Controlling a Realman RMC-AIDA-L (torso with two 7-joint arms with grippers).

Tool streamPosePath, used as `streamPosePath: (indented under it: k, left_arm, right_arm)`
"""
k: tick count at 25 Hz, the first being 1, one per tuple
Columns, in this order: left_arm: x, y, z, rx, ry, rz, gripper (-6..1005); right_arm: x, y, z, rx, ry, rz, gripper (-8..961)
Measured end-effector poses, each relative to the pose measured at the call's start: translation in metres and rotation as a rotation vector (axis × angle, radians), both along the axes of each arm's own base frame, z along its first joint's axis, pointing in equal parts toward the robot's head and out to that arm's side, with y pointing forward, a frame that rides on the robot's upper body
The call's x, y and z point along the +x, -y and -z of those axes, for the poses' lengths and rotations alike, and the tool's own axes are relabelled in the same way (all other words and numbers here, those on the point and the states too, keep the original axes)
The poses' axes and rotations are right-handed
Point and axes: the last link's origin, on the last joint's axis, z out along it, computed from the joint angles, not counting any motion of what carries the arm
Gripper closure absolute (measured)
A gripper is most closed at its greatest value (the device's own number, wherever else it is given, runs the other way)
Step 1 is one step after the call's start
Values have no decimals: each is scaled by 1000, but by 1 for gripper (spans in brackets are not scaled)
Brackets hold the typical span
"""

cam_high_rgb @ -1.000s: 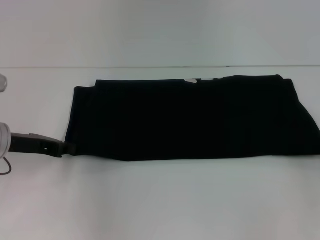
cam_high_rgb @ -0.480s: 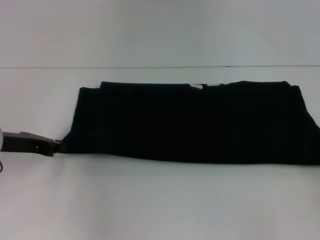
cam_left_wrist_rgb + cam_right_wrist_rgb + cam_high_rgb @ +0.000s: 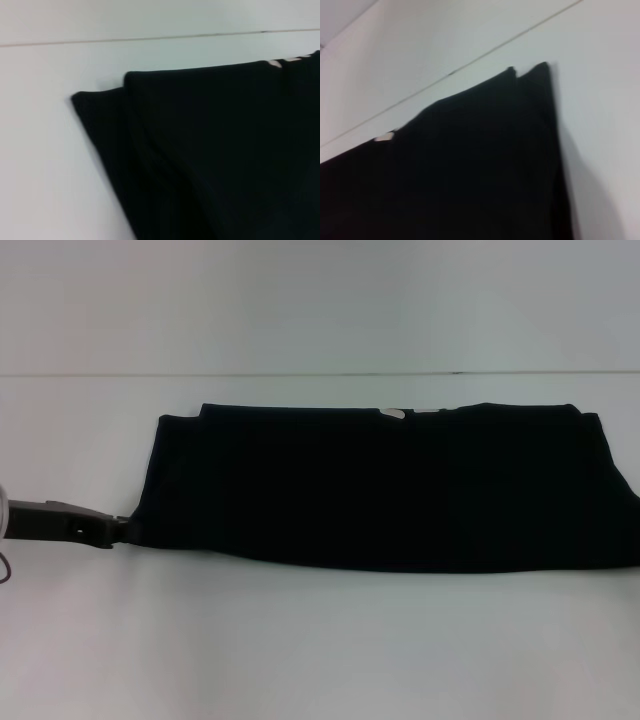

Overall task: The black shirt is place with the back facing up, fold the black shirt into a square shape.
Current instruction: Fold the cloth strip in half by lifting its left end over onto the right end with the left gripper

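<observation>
black shirt (image 3: 380,485) lies as a long folded band across the white table (image 3: 320,640). left gripper (image 3: 118,532) sits at its near-left corner, grip state unclear; any lift should keep the edges aligned.

The black shirt (image 3: 380,485) — soft matt cloth — lies on a smooth, pale table (image 3: 320,640).

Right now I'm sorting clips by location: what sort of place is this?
Probably a lab test bench: a bare white table against a plain wall, only the black shirt on it, the left gripper at its corner.
</observation>
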Motion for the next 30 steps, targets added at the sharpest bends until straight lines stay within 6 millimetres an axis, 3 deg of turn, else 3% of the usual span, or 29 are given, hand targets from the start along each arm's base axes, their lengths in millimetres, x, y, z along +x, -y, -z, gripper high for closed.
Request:
streamPosePath:
  k: [6, 9, 11, 14, 20, 23, 25, 30]
  left_arm:
    - [6, -2, -3, -2, 42, -60, 865]
    - [3, -3, -15, 51, 52, -118, 862]
    - [2, -1, -21, 71, 60, -137, 859]
    - [1, 5, -31, 83, 104, -164, 654]
    - [7, 21, -33, -16, 227, -207, 410]
    - [9, 26, -28, -66, 274, -258, 274]
    - [9, 29, -22, -87, 305, -286, 184]
    - [9, 31, -3, -128, 388, -335, 152]
  right_arm:
    - [-2, -1, -10, 3, -17, -13, 839]
    - [2, 1, -22, 43, -29, 0, 832]
    - [3, 4, -31, 73, -44, -3, 737]
    - [0, 6, -44, 119, -73, -32, 594]
    - [-22, 0, -45, 145, -113, -194, 373]
    - [-35, -12, -42, 145, -104, -256, 139]
    - [-44, -21, -40, 137, -93, -298, 120]
    - [-65, -36, -31, 82, -39, -428, 74]
